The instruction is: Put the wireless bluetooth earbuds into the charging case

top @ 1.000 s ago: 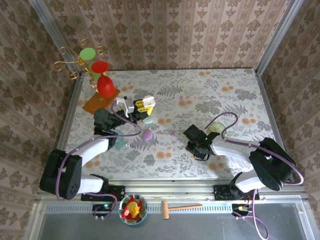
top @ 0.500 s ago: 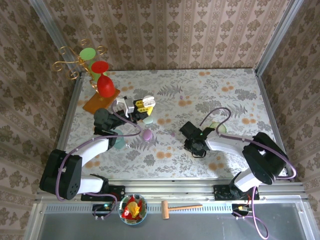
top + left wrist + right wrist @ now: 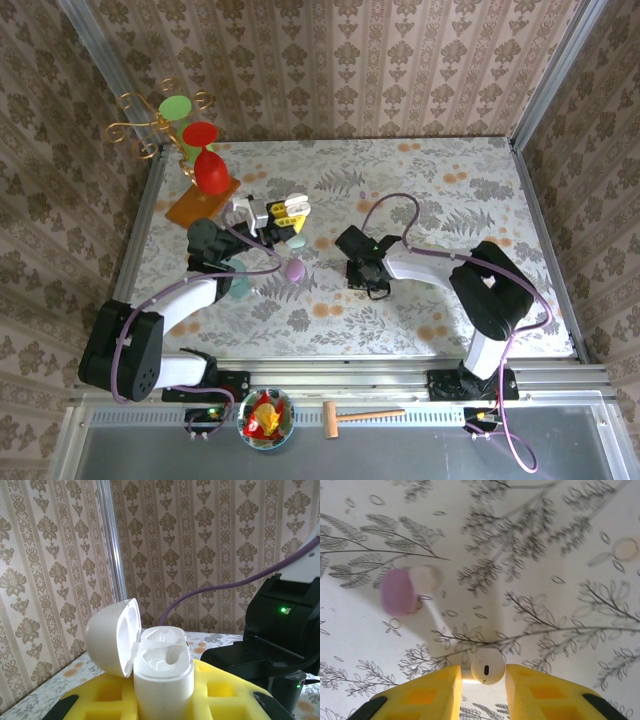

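Left hand (image 3: 285,208): over the left-centre of the desk (image 3: 450,200), its yellow fingers pressed onto the base of the charging case (image 3: 162,670).
Charging case: white and upright, with its lid swung open to the left. Both moulded wells face up, seen in the left wrist view against the wallpapered wall.
Right hand (image 3: 483,676): low over the middle of the desk, with its yellow fingers pinching the white earbud (image 3: 487,666) between their tips.
White earbud: round, with its face toward the wrist camera, just above the floral surface.
Lilac earbud (image 3: 399,594): lying on the desk ahead and to the left of the right hand's fingers, well apart from them. It is blurred, with a pale cap and a pale stem.
Marks: a short dark slot on the white earbud's face, and a green light on the black housing of the right arm (image 3: 283,610).
Lilac oval case (image 3: 294,270): on the desk between the two hands, nearer the left one.
Left edge: a gold stand with red and green pieces (image 3: 200,150) on an orange board (image 3: 200,208) crowds the far-left corner.
Open room: bare floral surface runs right of and beyond the right hand up to the metal rails (image 3: 540,230).
Near edge: a bowl (image 3: 265,418) and a wooden hammer (image 3: 362,413) lie on the grey ledge below the arm bases.
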`<state>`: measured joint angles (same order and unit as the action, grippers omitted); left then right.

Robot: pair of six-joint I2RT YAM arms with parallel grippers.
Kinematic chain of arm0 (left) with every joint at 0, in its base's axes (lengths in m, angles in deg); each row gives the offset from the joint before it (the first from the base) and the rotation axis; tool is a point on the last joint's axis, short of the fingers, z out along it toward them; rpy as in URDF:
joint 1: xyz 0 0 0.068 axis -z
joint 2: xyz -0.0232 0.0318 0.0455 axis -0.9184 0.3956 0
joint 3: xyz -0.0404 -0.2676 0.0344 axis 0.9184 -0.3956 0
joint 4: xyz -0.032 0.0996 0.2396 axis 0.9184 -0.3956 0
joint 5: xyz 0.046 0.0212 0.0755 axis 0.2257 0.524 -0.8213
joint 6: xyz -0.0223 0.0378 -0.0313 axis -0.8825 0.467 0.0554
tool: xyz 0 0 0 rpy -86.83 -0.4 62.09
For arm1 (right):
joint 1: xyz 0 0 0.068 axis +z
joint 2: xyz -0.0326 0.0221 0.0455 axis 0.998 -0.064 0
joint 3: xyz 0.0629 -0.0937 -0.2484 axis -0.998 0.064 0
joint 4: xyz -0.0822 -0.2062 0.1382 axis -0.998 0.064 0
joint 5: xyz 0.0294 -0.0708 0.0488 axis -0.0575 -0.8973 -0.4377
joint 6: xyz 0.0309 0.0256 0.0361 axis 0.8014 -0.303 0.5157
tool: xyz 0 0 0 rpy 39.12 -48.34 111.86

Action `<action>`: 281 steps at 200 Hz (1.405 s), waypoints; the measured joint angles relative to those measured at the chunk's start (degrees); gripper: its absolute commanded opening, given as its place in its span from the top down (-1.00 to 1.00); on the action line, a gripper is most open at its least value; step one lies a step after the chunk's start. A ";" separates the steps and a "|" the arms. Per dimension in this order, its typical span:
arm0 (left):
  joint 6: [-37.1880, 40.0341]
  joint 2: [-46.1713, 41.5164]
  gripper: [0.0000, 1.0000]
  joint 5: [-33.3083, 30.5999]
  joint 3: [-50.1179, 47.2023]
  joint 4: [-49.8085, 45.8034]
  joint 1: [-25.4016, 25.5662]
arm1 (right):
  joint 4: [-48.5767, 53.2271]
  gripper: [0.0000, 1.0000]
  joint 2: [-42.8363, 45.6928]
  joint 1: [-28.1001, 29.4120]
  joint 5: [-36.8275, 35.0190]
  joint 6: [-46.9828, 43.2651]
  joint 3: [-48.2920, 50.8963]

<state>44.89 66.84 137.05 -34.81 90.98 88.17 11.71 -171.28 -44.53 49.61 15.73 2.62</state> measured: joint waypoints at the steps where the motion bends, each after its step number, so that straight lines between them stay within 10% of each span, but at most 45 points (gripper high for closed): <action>1: 0.00 0.00 1.00 0.00 0.00 0.00 0.00 | 0.07 0.40 -0.04 0.00 0.00 -0.15 -0.09; 68: 0.85 -3.10 1.00 -2.01 -0.33 -2.51 -0.50 | 1.03 0.01 0.85 1.09 -1.97 -2.84 -2.08; 281: 1.70 -3.69 1.00 -3.63 -0.63 -4.76 -0.59 | 9.16 -0.19 -0.92 4.13 -10.75 -0.28 -5.20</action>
<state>46.60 63.15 133.42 -35.44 86.22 87.58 20.87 -172.20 -40.40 38.86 15.44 -2.58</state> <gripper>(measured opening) 0.194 0.576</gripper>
